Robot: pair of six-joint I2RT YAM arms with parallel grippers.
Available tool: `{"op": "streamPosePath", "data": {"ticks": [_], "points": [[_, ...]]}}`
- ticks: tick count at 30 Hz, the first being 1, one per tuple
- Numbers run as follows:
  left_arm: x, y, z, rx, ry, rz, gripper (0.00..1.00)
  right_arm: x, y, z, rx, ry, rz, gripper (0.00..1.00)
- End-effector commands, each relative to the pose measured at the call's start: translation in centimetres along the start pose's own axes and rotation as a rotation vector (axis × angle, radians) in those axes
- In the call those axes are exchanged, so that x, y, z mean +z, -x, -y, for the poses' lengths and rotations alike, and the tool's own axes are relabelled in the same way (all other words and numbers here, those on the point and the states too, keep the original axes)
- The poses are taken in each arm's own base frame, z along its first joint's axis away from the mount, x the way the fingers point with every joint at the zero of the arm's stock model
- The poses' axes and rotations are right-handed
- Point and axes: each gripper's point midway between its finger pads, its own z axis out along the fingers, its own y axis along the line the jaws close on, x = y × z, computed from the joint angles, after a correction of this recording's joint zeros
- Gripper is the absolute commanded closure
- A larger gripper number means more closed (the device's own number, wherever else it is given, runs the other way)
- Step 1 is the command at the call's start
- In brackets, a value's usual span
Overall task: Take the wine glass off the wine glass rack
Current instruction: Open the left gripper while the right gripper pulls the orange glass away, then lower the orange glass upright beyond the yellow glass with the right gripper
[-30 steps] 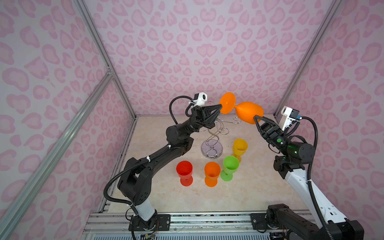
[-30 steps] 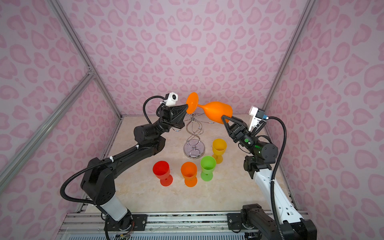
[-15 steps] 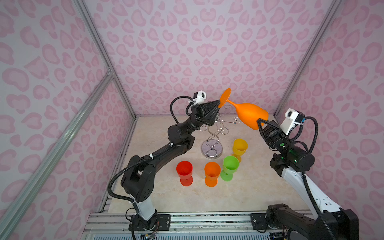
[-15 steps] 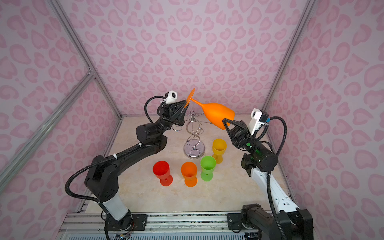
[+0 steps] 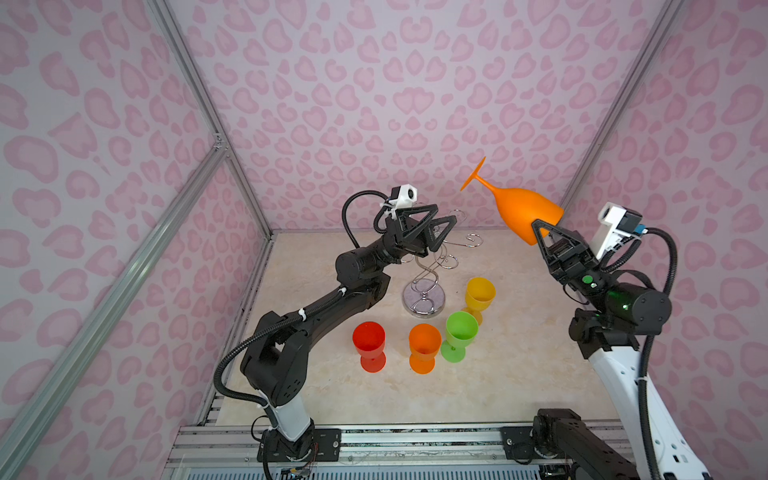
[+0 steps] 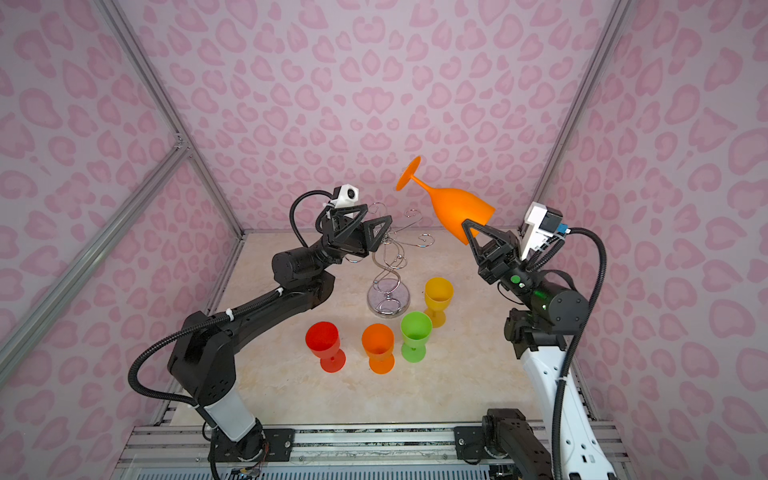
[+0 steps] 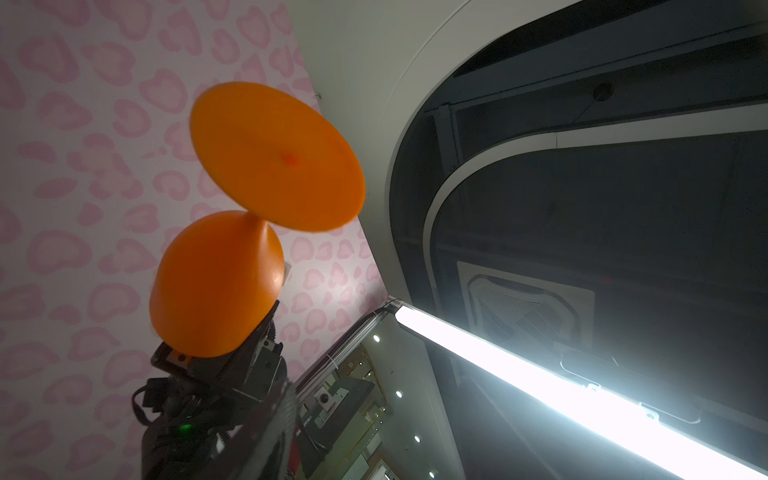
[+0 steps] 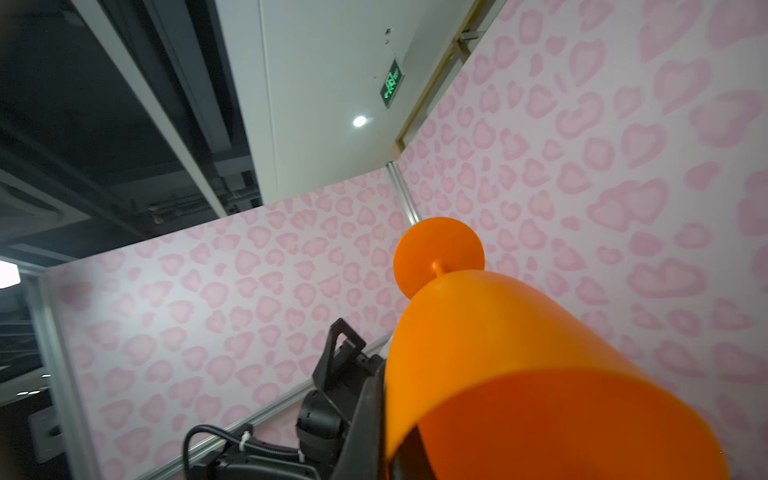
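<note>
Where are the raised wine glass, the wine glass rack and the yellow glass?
raised wine glass [image 5: 525, 210]: a top view, its bowl
wine glass rack [image 5: 434, 296]: a top view, its base
yellow glass [image 5: 480, 296]: a top view, its bowl

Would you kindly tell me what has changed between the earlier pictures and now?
The right gripper closed on the bowl of the wine glass and carried it up and rightward in both top views, away from the wine glass rack. The left gripper let go of its foot end and opened, staying by the rack's top. The rack, red cup, orange cup, green cup and yellow cup stayed put.
</note>
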Motion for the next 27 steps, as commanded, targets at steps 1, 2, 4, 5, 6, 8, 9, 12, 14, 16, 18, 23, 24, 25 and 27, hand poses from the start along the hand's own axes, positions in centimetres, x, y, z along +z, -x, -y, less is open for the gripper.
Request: {"op": "streamPosePath", "data": {"ticks": [1,2,4,5,6,8,9,12,14,16,18,23,24,25,27], "points": [[0.0,-1.7,1.4,0.135,0.000,-0.063,0.34,-3.7,-3.2,7.4,-0.164,-0.527,-0.238,1.00],[0.1,-1.9,1.6,0.157,0.011,-0.075,0.34,-4.9,-2.5,8.1,-0.222,-0.633,-0.267,1.00],[0.3,-2.3,1.7,0.195,0.037,-0.095,0.33,-6.9,-1.5,9.3,-0.275,-0.800,-0.310,1.00],[0.5,-2.5,1.9,0.217,0.053,-0.106,0.32,-7.8,-1.3,10.0,-0.280,-0.870,-0.335,1.00],[0.6,-2.6,1.9,0.238,0.070,-0.116,0.32,-8.6,-1.4,11.0,-0.269,-0.931,-0.363,1.00],[0.8,-2.9,2.1,0.275,0.098,-0.132,0.31,-9.9,-2.0,13.0,-0.230,-1.016,-0.415,1.00],[0.7,-2.9,2.1,0.291,0.113,-0.134,0.31,-10.3,-2.8,14.2,-0.203,-1.039,-0.454,1.00],[0.5,-3.0,2.2,0.311,0.142,-0.135,0.31,-11.0,-5.4,17.4,-0.139,-1.080,-0.579,1.00],[0.1,-3.1,2.2,0.308,0.152,-0.135,0.31,-11.5,-7.0,19.3,-0.103,-1.104,-0.634,1.00],[-0.3,-3.1,2.2,0.306,0.160,-0.126,0.30,-12.0,-8.3,21.1,-0.076,-1.128,-0.669,1.00],[-0.6,-3.1,2.3,0.316,0.168,-0.118,0.30,-12.3,-9.4,22.4,-0.055,-1.137,-0.696,1.00],[-1.1,-3.4,3.0,0.359,0.188,-0.123,0.30,-13.2,-12.6,25.0,-0.007,-1.157,-0.796,1.00],[-1.1,-3.5,3.1,0.369,0.195,-0.127,0.30,-13.3,-13.5,25.3,-0.003,-1.155,-0.825,1.00],[-1.2,-3.4,3.1,0.378,0.204,-0.126,0.30,-13.3,-14.2,25.5,-0.002,-1.153,-0.848,1.00],[-1.3,-3.4,3.4,0.401,0.223,-0.126,0.29,-13.4,-15.8,26.1,-0.001,-1.151,-0.910,1.00]]}}
